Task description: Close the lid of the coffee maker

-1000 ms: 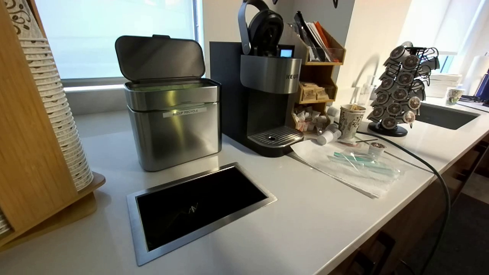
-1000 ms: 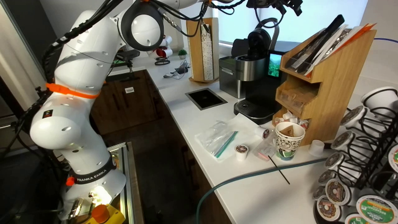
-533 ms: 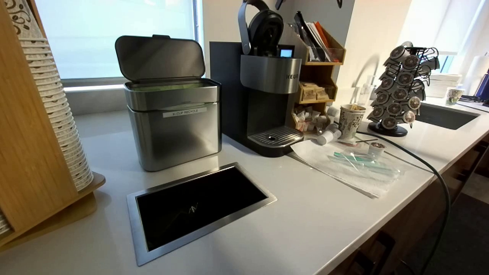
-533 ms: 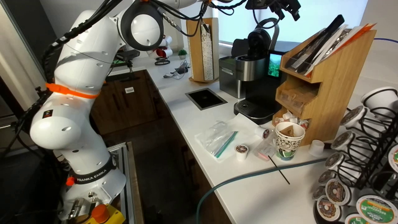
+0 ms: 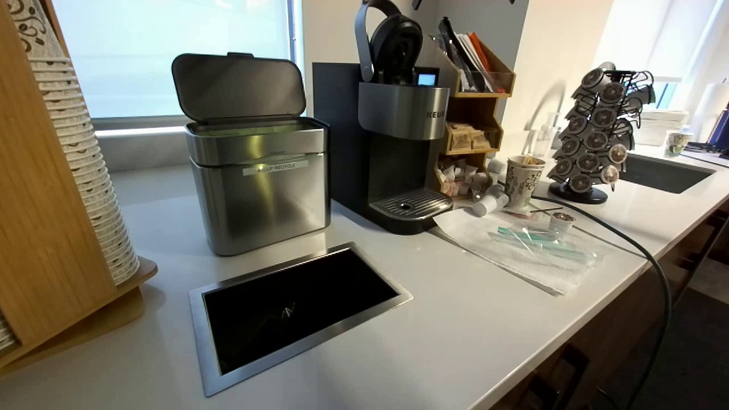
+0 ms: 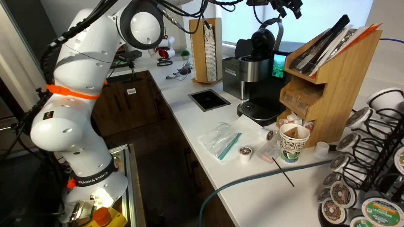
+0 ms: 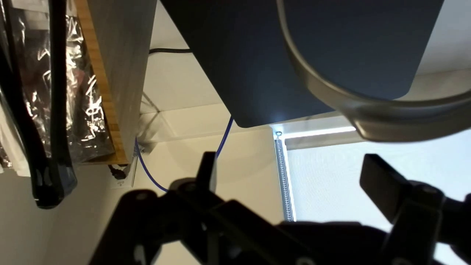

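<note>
The coffee maker (image 5: pixel 401 111) stands on the counter, and it also shows in an exterior view (image 6: pixel 255 71). Its dark lid (image 5: pixel 397 48) stands raised, tilted back, with the grey arched handle above it; the lid also shows in an exterior view (image 6: pixel 263 41). In the wrist view the arched handle (image 7: pixel 397 116) curves across the upper right. My gripper (image 7: pixel 292 175) is open, with nothing between its fingers. It hangs above and behind the raised lid at the top of an exterior view (image 6: pixel 291 13), apart from the handle. Only small dark tips show in the remaining exterior view.
The steel box (image 5: pixel 262 188) with its flat lid up stands beside the coffee maker. A wooden organizer (image 6: pixel 350 78) is on the opposite side, and its contents show close in the wrist view. A dark flat panel (image 7: pixel 294 62) lies behind the handle. A pod rack (image 5: pixel 595 131) stands further along.
My gripper has shifted slightly left in the exterior view that shows the arm, and the arm has drawn back a little. The lid and coffee maker have not moved.
</note>
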Robot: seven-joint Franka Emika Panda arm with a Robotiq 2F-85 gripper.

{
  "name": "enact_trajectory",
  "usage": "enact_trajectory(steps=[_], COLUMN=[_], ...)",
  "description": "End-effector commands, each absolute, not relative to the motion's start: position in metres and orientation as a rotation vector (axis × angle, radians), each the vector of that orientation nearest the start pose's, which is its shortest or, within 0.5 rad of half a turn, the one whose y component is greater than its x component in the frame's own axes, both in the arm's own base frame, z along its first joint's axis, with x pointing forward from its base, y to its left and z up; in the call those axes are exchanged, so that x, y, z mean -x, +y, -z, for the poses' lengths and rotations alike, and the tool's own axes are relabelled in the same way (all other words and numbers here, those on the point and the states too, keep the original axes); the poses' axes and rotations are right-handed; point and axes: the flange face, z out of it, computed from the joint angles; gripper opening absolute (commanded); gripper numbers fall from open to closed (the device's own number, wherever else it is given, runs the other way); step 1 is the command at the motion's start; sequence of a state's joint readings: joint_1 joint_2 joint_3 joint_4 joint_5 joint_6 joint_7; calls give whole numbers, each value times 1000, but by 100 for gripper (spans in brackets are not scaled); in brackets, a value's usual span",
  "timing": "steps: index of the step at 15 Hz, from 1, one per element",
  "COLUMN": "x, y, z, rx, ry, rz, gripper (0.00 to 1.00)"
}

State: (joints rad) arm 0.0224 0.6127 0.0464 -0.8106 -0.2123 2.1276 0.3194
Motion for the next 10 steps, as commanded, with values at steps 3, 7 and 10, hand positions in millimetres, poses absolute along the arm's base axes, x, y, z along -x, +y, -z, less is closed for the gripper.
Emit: enact_trajectory(steps=[3,7,10], x=[-752,-754,-753], y=[28,27,26], z=[-659,-658,-657], rx=[2964,2959,2957], ry=[334,330,345], rz=[1131,1130,1115], gripper=[100,100,100])
